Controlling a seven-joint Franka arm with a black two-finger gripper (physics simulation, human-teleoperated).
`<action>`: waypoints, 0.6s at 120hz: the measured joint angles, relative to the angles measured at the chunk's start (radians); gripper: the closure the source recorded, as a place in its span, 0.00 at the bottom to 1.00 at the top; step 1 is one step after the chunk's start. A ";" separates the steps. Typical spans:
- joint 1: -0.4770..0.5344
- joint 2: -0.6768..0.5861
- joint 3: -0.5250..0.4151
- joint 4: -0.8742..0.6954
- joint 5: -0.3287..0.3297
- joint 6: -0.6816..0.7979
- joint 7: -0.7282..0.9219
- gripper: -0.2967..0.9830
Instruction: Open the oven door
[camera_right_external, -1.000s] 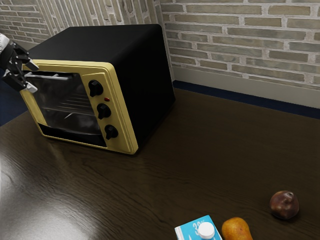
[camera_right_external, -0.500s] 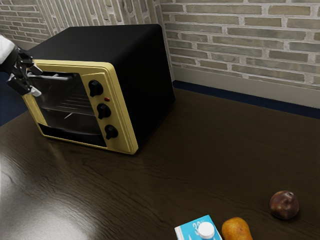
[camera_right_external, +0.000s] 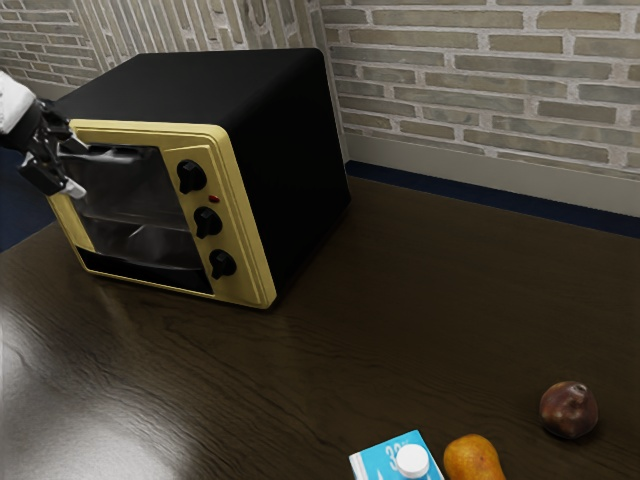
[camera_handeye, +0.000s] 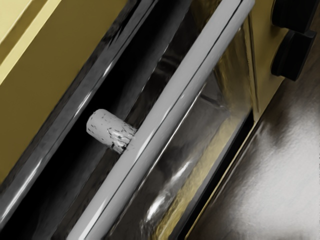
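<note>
The door has just been drawn slightly ajar, so opening seems begun, the gripper spread wide with nothing clamped.

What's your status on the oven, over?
Gripper open, near handle. Oven door not fully open. Blue carton well away from door.

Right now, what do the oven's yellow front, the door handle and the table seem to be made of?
Yellow front: perhaps painted metal, smooth with a soft sheen.
Door handle: likely grey metal, with bright streaks along the bar.
Table: apparently dark varnished wood, showing wavy grain and glare.
</note>
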 joint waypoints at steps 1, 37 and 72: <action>-0.001 -0.004 0.001 -0.007 0.000 0.000 0.000 0.22; 0.011 -0.904 -0.271 -0.556 0.209 -0.034 -0.003 0.24; -0.012 -0.085 -0.533 0.093 0.227 -0.295 -0.517 0.23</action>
